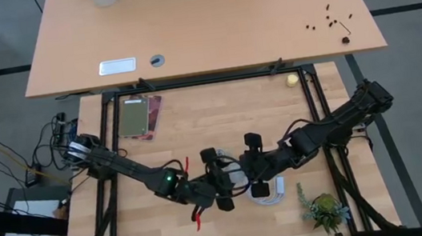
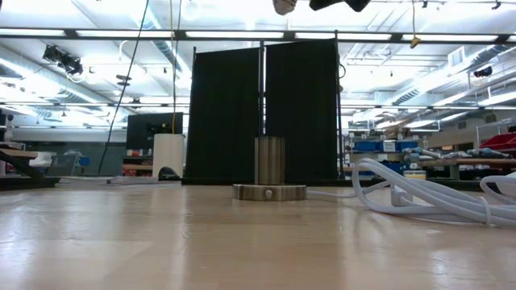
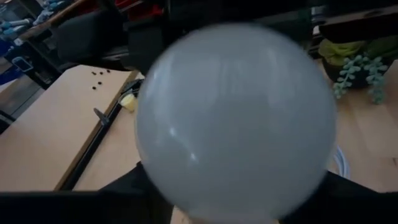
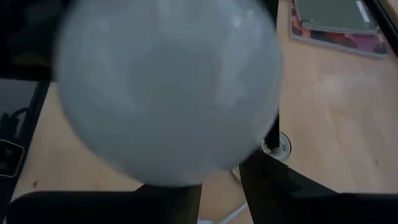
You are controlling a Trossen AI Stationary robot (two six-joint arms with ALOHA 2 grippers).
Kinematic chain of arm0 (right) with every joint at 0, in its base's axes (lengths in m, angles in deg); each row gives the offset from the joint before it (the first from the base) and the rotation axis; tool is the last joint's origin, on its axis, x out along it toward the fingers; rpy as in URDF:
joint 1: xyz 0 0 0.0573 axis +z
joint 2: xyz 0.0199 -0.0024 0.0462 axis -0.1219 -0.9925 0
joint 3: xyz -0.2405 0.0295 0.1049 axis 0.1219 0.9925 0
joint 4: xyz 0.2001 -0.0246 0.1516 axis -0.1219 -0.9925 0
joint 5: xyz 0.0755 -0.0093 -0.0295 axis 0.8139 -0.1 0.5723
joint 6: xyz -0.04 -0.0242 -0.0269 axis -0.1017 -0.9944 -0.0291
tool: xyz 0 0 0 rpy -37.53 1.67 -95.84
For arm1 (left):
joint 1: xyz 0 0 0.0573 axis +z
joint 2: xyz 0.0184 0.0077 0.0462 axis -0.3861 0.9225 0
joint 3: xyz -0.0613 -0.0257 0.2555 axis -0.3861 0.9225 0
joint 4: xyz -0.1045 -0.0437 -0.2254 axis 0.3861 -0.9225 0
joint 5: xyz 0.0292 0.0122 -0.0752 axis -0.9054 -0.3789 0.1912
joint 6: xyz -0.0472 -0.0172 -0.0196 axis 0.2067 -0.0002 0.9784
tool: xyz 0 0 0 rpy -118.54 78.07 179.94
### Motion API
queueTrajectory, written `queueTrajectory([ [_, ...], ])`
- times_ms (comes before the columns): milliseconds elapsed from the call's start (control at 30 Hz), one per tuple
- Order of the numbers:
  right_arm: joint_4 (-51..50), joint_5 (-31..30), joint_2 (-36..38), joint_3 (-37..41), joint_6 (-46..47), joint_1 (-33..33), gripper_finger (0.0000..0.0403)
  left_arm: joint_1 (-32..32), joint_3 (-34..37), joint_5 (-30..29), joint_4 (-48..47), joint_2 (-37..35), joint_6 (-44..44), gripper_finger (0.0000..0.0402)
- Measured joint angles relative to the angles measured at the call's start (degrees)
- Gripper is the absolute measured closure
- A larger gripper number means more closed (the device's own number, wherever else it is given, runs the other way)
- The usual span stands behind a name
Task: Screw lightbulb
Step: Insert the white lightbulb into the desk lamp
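Observation:
The frosted-white lightbulb (image 3: 233, 121) fills both wrist views (image 4: 165, 87). It is held high above the table between my two grippers, which meet over the table's near middle. My right gripper (image 1: 254, 169) is shut on it. My left gripper (image 1: 223, 182) stands close against the bulb from the table's left. In the low view the bulb (image 2: 282, 6) is out of sight, clear above the upright metal socket (image 2: 269, 171), which stands on its round base on the table. My right gripper holds the lightbulb from the table's right, slanting downward. The bulb's round globe (image 4: 186, 155) swells above the dark fingers (image 4: 264, 180) and hides the place of contact. The bulb is lifted clear of the table and the socket.
A coiled white cable (image 1: 269, 195) lies right of the socket (image 2: 427, 205). A small potted plant (image 1: 325, 210) stands at the near right, and a flat book (image 1: 140, 115) lies at the far left. Black frame rails (image 1: 207, 82) border the table.

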Motion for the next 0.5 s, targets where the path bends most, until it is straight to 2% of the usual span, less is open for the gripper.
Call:
queueTrajectory([
  [133, -0.8, 0.2, 0.0, 0.0, 0.5, 0.1, 0.0290, 0.0, 0.0, -0.2, -0.4, 0.0, -0.6, 0.0215],
  [333, -3.5, 0.5, 0.1, 0.0, 2.4, 0.1, 0.0290, 0.0, 0.0, -0.4, -3.9, 0.0, -0.2, 0.0219],
  [500, -7.3, 0.3, 1.7, 0.0, 3.4, 0.3, 0.0286, 0.0, 0.0, -0.1, -9.7, 0.0, 3.9, 0.0219],
])
